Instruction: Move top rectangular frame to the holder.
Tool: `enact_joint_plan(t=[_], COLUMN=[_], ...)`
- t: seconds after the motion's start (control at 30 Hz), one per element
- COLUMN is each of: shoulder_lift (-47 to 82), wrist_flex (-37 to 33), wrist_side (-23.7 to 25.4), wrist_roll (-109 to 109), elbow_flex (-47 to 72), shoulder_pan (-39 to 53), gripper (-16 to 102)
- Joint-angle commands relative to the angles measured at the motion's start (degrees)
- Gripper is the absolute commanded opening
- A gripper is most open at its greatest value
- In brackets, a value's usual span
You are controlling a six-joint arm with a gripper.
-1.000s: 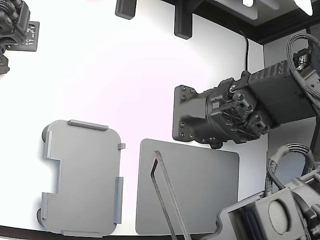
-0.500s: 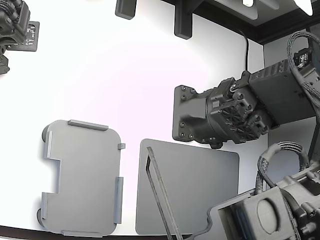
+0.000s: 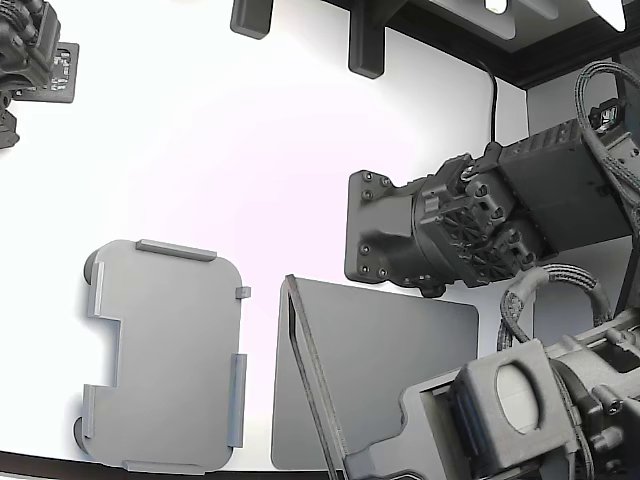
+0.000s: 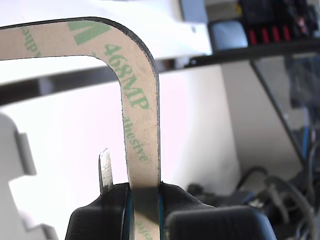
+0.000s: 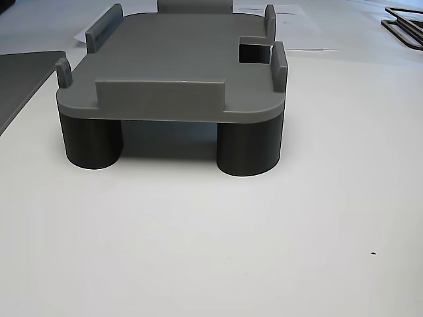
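The rectangular frame (image 3: 307, 360) is lifted off the table and shows edge-on over the left part of the dark grey mat (image 3: 400, 350). In the wrist view its tan rim (image 4: 137, 115), printed with green letters, stands upright with the centre open. My gripper (image 4: 145, 192) is shut on one long side of it; in the exterior view my gripper (image 3: 355, 468) comes in from the lower right. The light grey holder (image 3: 165, 350), with edge tabs and a notch, lies empty at the exterior view's left, apart from the frame. The other view shows the holder (image 5: 178, 66) on round feet.
A second arm (image 3: 450, 225) with a black plate hangs still above the mat's far edge. Cables (image 3: 540, 290) run at the exterior view's right. Black fixtures (image 3: 365, 45) stand at the table's back. The mat's corner (image 5: 20, 76) shows beside the holder.
My gripper has moved toward the exterior view's left with the frame in it. The frame's upper end has shifted left and a little farther back over the mat.
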Motion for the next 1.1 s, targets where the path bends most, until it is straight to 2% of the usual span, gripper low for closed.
enact_joint_plan(t=[0.0, 0.1, 0.2, 0.27, 0.33, 0.43, 0.63, 0.83, 0.93, 1.07], shoulder_lift=[0.0, -1.32, -1.32, -0.62, -0.44, 3.78, 6.06, -0.26, -0.62, -1.49], wrist_flex=[0.35, -1.41, -1.93, -4.39, -4.39, -9.76, -13.97, -8.44, -10.37, -10.46], wrist_side=[1.23, 4.04, 4.13, 6.86, 5.8, -1.49, -0.09, 1.32, 4.57, 4.31], wrist_roll=[4.13, 6.59, 8.17, 11.16, 13.01, 18.37, 22.41, 28.12, 29.71, 34.63], elbow_flex=[-3.25, -3.78, -4.04, -1.76, -1.76, 3.52, 8.96, 0.26, 0.79, -1.23], shoulder_pan=[-0.88, -0.88, -0.97, -0.97, -2.2, -6.5, -7.38, -8.35, -7.91, -8.61], gripper=[-12, -12, -12, -12, -12, -11, -11, -12, -12, -12])
